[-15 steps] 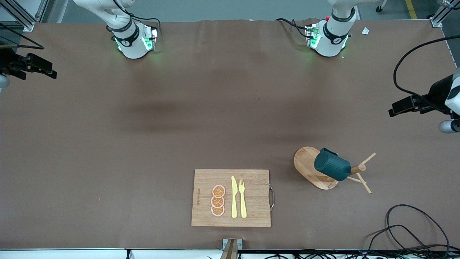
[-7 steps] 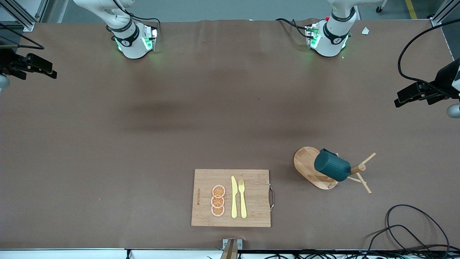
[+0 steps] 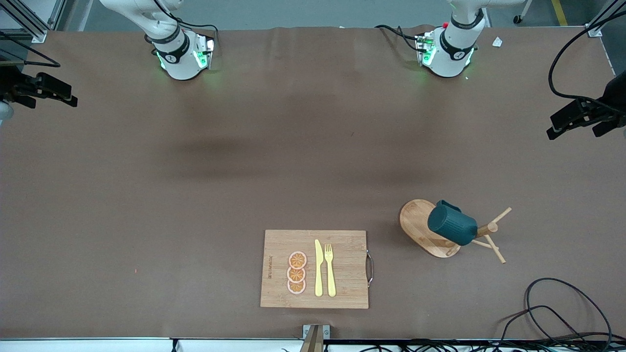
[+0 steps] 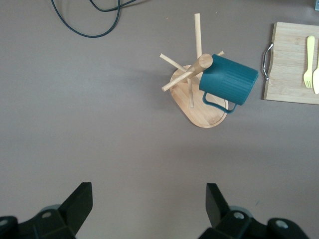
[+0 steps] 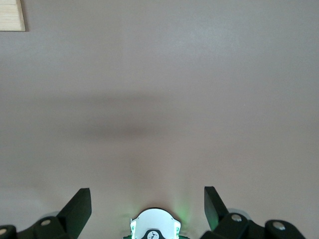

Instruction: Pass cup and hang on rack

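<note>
at the right arm's end of the desk [image 3: 195, 195] we had the right tool [image 5: 147, 205] raised over bare surface with its jaws wide and holding nothing; that arm waited, and we judged it best left idle. toward the middle, near the front camera's edge, sat the cutting board [image 3: 342, 244] with its orange slices [image 3: 297, 273], knife [image 3: 318, 268] and fork [image 3: 330, 270], none of which the job needed.

toward the left arm's end stood the rack [image 3: 430, 230], and the cup [image 3: 452, 226] hung from one of its pegs with the peg inside it, tilted, mouth toward the post, above the oval base. so we judged the hanging done and the step in hand to be clearing away.

at the desk's edge on that end the left tool [image 4: 148, 204] hovered high, jaws wide and empty, well apart from the rack. to finish well, we thought it should keep its jaws spread, pull off without crossing over the pegs, and avoid the loose cable [image 3: 562, 308] lying near the front camera's edge.
</note>
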Controlling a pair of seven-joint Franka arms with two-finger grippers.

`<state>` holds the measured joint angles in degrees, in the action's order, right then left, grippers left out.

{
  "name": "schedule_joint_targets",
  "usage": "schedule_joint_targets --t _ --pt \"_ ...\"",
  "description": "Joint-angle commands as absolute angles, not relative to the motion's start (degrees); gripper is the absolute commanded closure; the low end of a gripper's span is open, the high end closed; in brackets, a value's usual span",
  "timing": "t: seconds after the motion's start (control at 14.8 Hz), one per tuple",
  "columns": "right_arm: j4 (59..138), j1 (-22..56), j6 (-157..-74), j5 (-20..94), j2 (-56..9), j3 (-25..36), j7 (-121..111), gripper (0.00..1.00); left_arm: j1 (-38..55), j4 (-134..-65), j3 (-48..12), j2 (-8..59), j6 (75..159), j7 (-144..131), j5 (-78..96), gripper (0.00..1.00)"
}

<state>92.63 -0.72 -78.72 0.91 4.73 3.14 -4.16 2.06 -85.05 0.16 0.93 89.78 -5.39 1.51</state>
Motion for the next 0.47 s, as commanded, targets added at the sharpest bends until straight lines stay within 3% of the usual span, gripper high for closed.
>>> schedule_joint_targets --t 0.0,0.41 --pt "93.3 -1.4 -78.6 0.9 5.4 2.8 -5.1 0.0 2.9 -87.8 0.6 -1.4 91.3 -4.8 0.4 0.0" --pt "93.3 -1.5 -78.6 0.9 5.4 2.8 -5.1 0.0 2.8 -86.7 0.2 -0.9 91.5 -5.0 0.2 0.0"
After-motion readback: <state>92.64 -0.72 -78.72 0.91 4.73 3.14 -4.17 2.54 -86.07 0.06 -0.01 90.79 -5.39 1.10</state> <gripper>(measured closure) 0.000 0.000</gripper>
